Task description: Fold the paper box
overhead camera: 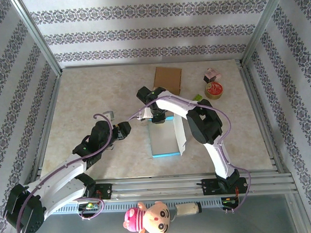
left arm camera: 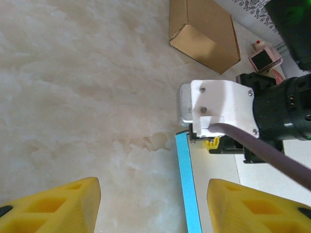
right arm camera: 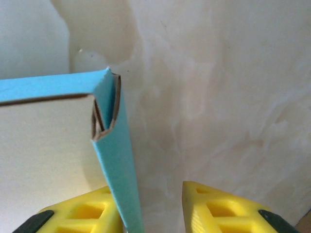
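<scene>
The paper box [overhead camera: 164, 136] lies partly folded mid-table, white inside with blue edges and a white flap raised on its right side. My right gripper [overhead camera: 156, 116] is at the box's far end. In the right wrist view it [right arm camera: 150, 204] stands open around a folded blue wall [right arm camera: 114, 145]: the left finger touches the wall, and the right finger [right arm camera: 214, 208] is apart from it. My left gripper [overhead camera: 126, 129] hovers just left of the box, open [left arm camera: 153, 208] and holding nothing. The box's blue left edge [left arm camera: 187, 184] runs below, between its fingers.
A flat brown cardboard box [overhead camera: 168, 80] lies behind the paper box. A round tin [overhead camera: 214, 90], a small pink item [overhead camera: 212, 74] and a green bit [overhead camera: 198, 98] sit at the back right. A plush doll [overhead camera: 151, 219] lies past the near rail.
</scene>
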